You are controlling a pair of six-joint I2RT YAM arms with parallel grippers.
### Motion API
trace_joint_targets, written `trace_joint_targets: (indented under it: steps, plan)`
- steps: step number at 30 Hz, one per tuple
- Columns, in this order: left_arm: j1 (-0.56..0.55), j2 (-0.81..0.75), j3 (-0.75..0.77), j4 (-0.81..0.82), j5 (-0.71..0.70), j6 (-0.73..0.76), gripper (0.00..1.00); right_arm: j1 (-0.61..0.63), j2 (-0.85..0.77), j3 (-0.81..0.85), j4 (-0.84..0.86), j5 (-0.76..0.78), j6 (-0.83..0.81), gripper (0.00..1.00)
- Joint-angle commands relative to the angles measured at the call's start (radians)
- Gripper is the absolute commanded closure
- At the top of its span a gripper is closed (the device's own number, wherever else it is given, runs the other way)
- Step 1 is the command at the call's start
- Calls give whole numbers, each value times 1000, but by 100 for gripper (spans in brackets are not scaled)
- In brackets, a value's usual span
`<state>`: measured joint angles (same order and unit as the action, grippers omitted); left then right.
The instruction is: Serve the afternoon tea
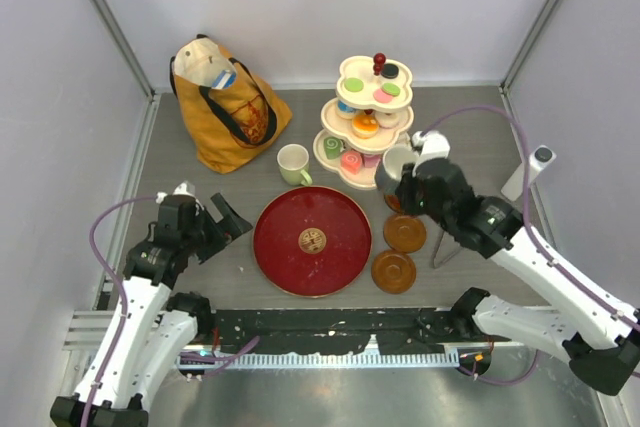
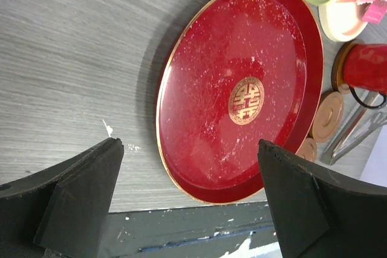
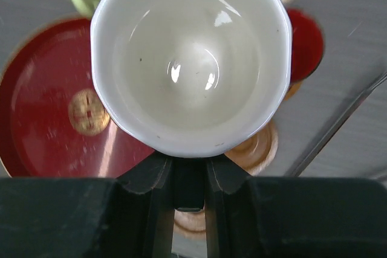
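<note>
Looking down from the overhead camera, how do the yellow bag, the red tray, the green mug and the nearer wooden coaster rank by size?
1. Largest: yellow bag and red tray, too alike to rank.
2. Then the nearer wooden coaster.
3. Smallest, narrowly: green mug.

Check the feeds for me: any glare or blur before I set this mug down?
Right wrist: the mug fills the frame, small glints inside it, the red tray behind it blurred. Left wrist: red tray sharp, mild sheen across it. Top view: even light, soft shadows, nothing blown out.
</note>
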<state>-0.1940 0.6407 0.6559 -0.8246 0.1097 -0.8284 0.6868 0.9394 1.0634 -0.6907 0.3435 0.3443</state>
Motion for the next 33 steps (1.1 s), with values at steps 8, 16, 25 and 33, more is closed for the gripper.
trace_joint_targets:
  steps: [8,16,25,33]
  plan:
    - [7,-46,-45,-47,41,-23,0,200,-30,-328,98,176,157,94]
    - [5,-23,-47,-36,54,-32,0,200,-31,-414,186,273,197,94]
    - [5,0,-38,1,84,-46,0,201,-1,-470,148,295,329,91]
    - [5,108,11,77,122,-58,0,200,-40,-494,109,288,354,71]
